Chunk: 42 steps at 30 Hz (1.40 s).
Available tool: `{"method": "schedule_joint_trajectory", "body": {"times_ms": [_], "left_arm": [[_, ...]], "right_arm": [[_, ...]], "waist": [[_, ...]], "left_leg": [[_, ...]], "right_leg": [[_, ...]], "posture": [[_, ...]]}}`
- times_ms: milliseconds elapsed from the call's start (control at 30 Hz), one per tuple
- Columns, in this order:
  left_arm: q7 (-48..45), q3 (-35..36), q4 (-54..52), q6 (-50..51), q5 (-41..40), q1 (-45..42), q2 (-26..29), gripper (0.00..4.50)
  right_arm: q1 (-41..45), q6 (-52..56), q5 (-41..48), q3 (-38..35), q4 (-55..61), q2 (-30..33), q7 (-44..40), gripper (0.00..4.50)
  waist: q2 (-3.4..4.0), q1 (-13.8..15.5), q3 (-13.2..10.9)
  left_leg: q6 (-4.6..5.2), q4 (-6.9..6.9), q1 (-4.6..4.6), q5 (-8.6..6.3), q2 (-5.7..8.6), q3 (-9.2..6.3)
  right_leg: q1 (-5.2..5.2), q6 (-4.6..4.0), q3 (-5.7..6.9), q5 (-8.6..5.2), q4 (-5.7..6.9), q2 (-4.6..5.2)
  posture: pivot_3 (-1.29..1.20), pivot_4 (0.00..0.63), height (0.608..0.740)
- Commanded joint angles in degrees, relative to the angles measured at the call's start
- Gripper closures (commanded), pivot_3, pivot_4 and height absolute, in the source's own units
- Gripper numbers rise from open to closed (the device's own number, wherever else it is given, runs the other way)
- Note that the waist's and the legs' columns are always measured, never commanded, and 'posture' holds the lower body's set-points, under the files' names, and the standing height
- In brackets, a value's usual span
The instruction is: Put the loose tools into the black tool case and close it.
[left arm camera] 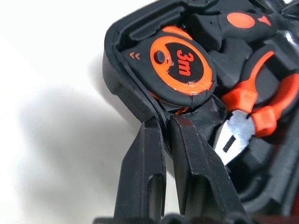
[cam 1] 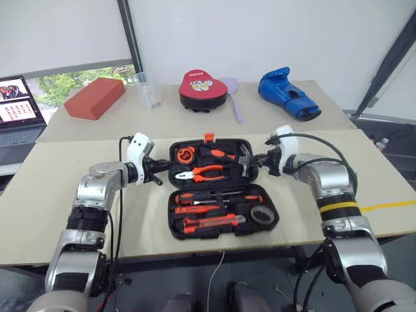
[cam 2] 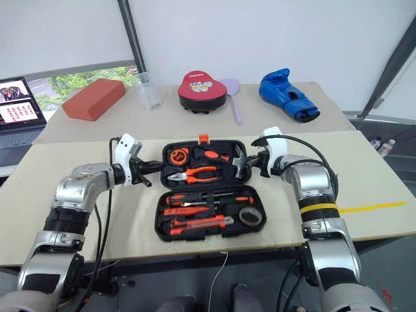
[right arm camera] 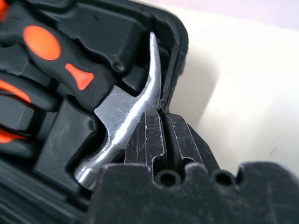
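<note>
The black tool case (cam 1: 171,214) lies open and flat on the table in front of me. Its near half holds screwdrivers (cam 1: 218,196), a utility knife (cam 1: 211,223) and a dark tape roll (cam 1: 262,214) in their slots. In the far half sit the tape measure (left arm camera: 182,65), pliers (left arm camera: 254,112) and hammer (right arm camera: 131,116). My left gripper (cam 1: 162,170) is shut on the far half's left rim, seen close in the left wrist view (left arm camera: 163,122). At the right rim, beside the hammer head, my right gripper (cam 1: 255,160) is shut on the wall.
Along the back of the table stand a red block (cam 1: 95,97), a clear cup (cam 1: 149,90), a red round pad (cam 1: 203,90), a pale paddle (cam 1: 234,97) and a blue boxing glove (cam 1: 288,93). A laptop (cam 1: 18,107) sits at the far left.
</note>
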<state>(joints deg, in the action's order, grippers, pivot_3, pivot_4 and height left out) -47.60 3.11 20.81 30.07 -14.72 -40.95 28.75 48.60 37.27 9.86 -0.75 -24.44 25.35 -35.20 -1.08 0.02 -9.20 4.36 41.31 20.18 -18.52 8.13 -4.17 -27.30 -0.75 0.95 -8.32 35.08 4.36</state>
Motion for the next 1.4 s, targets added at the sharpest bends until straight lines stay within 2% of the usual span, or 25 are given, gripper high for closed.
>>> {"method": "schedule_joint_trajectory", "body": {"times_ms": [33, 200, 400, 533, 567, 600, 700, 733, 833, 867, 933, 1000, 1033, 1100, 1200, 1233, 1300, 1333, 1367, 1400], "left_arm": [[1.24, 3.23, -7.26, -9.6, -1.45, -1.22, -0.63, 4.44], [3.3, 3.15, -9.01, -13.89, -0.08, 1.09, -0.75, 4.44], [3.57, 0.46, -14.99, -18.65, 2.69, 9.72, -0.17, 4.44], [6.28, 4.07, -23.63, -12.69, -1.15, 16.25, 0.18, 4.44], [6.86, 5.09, -25.72, -10.91, -2.32, 17.58, 0.46, 3.78], [7.34, 5.99, -27.42, -9.49, -3.33, 18.61, 0.73, 3.54], [7.89, 10.58, -32.58, -0.5, -9.58, 20.82, 3.19, 2.45], [8.02, 11.88, -34.03, 2.35, -11.6, 21.31, 3.96, 1.96], [-1.13, 16.37, -38.34, 15.32, -22.67, 26.13, 13.13, 0.9], [-4.11, 17.53, -38.47, 18.22, -25.09, 27.56, 16.48, 0.53], [-7.6, 17.9, -34.44, 19.75, -26.1, 27.28, 21.33, 0.53], [-9.27, 15.78, -29.64, 18.12, -24.18, 25.17, 23.89, 0.53], [-9.78, 11.93, -24.59, 12.7, -19.4, 21.75, 24.03, 0.53], [-7.06, 4.36, -13.34, 3.09, -9.67, 13.02, 21.79, 0.44], [-6.91, -3.03, 1.85, -9.34, -1.53, 0.47, 14.53, 1.14], [-7.37, -4.84, 6.14, -13.04, 0.67, -2.56, 12.36, 1.54], [-8.46, -7.63, 13.81, -19.15, 4.08, -7.22, 8.79, 2.24], [-9.01, -8.88, 17.24, -22.02, 5.54, -9.1, 7.22, 2.49], [-10.61, -10.43, 20.68, -25.21, 7.08, -10.78, 5.72, 2.95], [-11.93, -11.7, 23.68, -27.86, 8.48, -12.16, 4.45, 3.22]], "right_arm": [[-0.61, -10.29, -1.05, -2.45, 8.92, 0.89, 2.72, 4.46], [-5.97, -16.36, -2.29, -1.8, 13.61, 1.39, 3.42, 4.46], [-15.0, -25.49, -5.95, 0.15, 16.8, 2.85, 3.5, 4.46], [-22.18, -25.91, -3.44, -2.84, 23.88, 4.85, 1.76, 4.46], [-23.89, -25.37, -2.68, -3.62, 26.08, 5.62, 1.07, 3.79], [-25.25, -24.92, -1.92, -4.41, 27.74, 6.32, 0.6, 3.53], [-29.1, -19.93, 2.63, -8.79, 34.14, 10.13, -2.0, 2.53], [-30.04, -18.39, 4.13, -10.03, 35.8, 11.2, -2.76, 2.1], [-36.59, -8.83, 13.57, -13.47, 42.89, 18.12, -11.96, 1.16], [-39.4, -6.16, 16.61, -14.14, 45.24, 20.68, -15.6, 1.03], [-45.64, -4.5, 20.79, -14.43, 49.38, 25.57, -23.09, 1.03], [-49.21, -5.49, 21.82, -13.68, 51.4, 28.42, -27.09, 1.03], [-49.3, -5.99, 20.72, -11.72, 51.5, 28.62, -27.04, 1.03], [-47.89, -6.52, 18.88, -8.08, 51.38, 27.52, -25.54, 1.56], [-44.9, -9.85, 13.2, -0.65, 50.58, 26.68, -25.13, 2.48], [-43.9, -11.01, 11.26, 1.49, 49.87, 26.44, -25.05, 2.81], [-41.94, -12.8, 8.39, 4.8, 48.17, 25.8, -24.98, 3.5], [-41.11, -13.57, 7.31, 6.06, 47.4, 25.41, -24.98, 3.7], [-40.0, -13.94, 6.68, 7.21, 46.42, 24.74, -24.96, 4.14], [-39.07, -14.2, 6.16, 8.09, 45.56, 24.14, -24.95, 4.43]], "waist": [[0.0, -0.14, 0.0], [0.0, -0.85, 0.0], [0.0, -0.87, 0.01], [0.01, -0.67, 0.01], [0.01, -0.56, 0.01], [0.01, -0.48, 0.01], [0.02, -0.41, -0.01], [0.01, -0.36, -0.02], [0.02, -0.42, -0.02], [0.02, -0.48, -0.01], [0.02, -0.4, -0.02], [0.04, 0.08, -0.02], [0.04, 0.16, -0.03], [0.0, 0.92, -0.05], [-0.04, 2.03, -0.05], [-0.06, 2.36, -0.04], [-0.07, 2.36, -0.03], [-0.08, 2.31, -0.02], [-0.08, 2.24, -0.02], [-0.09, 2.09, -0.02]], "left_leg": [[0.06, 0.01, 0.11, 0.03, 0.0, 0.01], [0.31, -0.3, 0.17, 0.17, -0.01, 0.01], [0.31, -0.4, 0.08, 0.17, 0.01, 0.01], [0.3, -0.41, -0.09, 0.16, 0.0, 0.01], [0.3, -0.41, -0.18, 0.16, 0.0, 0.01], [0.29, -0.44, -0.29, 0.16, -0.01, 0.01], [0.16, -0.45, -0.38, 0.08, 0.0, 0.04], [-0.02, -0.4, -0.38, -0.01, -0.01, 0.06], [-0.1, -0.43, -0.42, -0.02, -0.05, 0.06], [-0.09, -0.48, -0.48, -0.02, -0.09, 0.06], [-0.03, -0.74, -0.83, -0.03, -0.18, 0.04], [0.0, -0.85, -0.94, -0.03, -0.2, 0.02], [-0.04, -0.85, -0.96, -0.05, -0.19, 0.04], [-0.15, -0.85, -1.14, -0.11, -0.15, 0.06], [-0.35, -0.89, -1.32, -0.08, -0.16, 0.05], [-0.37, -0.85, -1.32, -0.06, -0.15, 0.06], [-0.37, -0.82, -1.16, -0.05, -0.09, 0.06], [-0.37, -0.73, -1.07, -0.05, -0.08, 0.05], [-0.34, -0.51, -0.97, -0.05, -0.09, 0.03], [-0.3, -0.49, -0.86, -0.07, -0.08, 0.04]], "right_leg": [[-0.14, 0.0, 0.0, 0.0, 0.02, 0.0], [-0.35, -0.01, 0.07, 0.0, 0.02, -0.01], [-0.34, -0.01, 0.18, 0.01, -0.04, -0.03], [-0.13, -0.01, 0.16, 0.0, -0.13, -0.03], [-0.05, -0.01, 0.13, 0.0, -0.14, -0.03], [0.03, -0.01, 0.09, 0.0, -0.15, -0.04], [0.09, -0.01, -0.07, 0.0, -0.13, -0.1], [0.09, -0.01, -0.09, 0.0, -0.1, -0.11], [0.11, -0.01, -0.13, 0.0, -0.08, -0.15], [0.13, -0.02, -0.14, -0.01, -0.08, -0.2], [0.32, -0.12, -0.14, -0.11, -0.09, -0.31], [0.43, -0.13, -0.11, -0.18, -0.15, -0.33], [0.52, -0.12, -0.13, -0.18, -0.21, -0.31], [0.8, -0.09, -0.09, -0.17, -0.24, -0.19], [1.29, 0.57, 0.01, -0.2, -0.72, -0.07], [1.29, 0.63, 0.03, -0.14, -0.72, -0.05], [1.13, 0.26, 0.0, 0.18, -0.83, -0.04], [1.01, 0.2, 0.02, 0.22, -0.82, -0.05], [0.95, 0.17, 0.11, 0.23, -0.73, -0.09], [0.85, 0.16, 0.18, 0.23, -0.78, -0.08]], "posture": [[0.0, 0.15, 0.74], [0.0, 0.15, 0.74], [0.0, 0.15, 0.74], [0.0, 0.15, 0.74], [0.0, 0.15, 0.74], [0.0, 0.15, 0.74], [0.0, 0.15, 0.74], [0.0, 0.15, 0.74], [0.0, 0.15, 0.74], [0.0, 0.15, 0.74], [0.0, 0.15, 0.74], [0.0, 0.15, 0.74], [0.0, 0.15, 0.74], [0.0, 0.15, 0.74], [0.0, 0.15, 0.74], [0.0, 0.15, 0.74], [0.0, 0.15, 0.74], [0.0, 0.15, 0.74], [0.0, 0.15, 0.74], [0.0, 0.15, 0.74]]}}
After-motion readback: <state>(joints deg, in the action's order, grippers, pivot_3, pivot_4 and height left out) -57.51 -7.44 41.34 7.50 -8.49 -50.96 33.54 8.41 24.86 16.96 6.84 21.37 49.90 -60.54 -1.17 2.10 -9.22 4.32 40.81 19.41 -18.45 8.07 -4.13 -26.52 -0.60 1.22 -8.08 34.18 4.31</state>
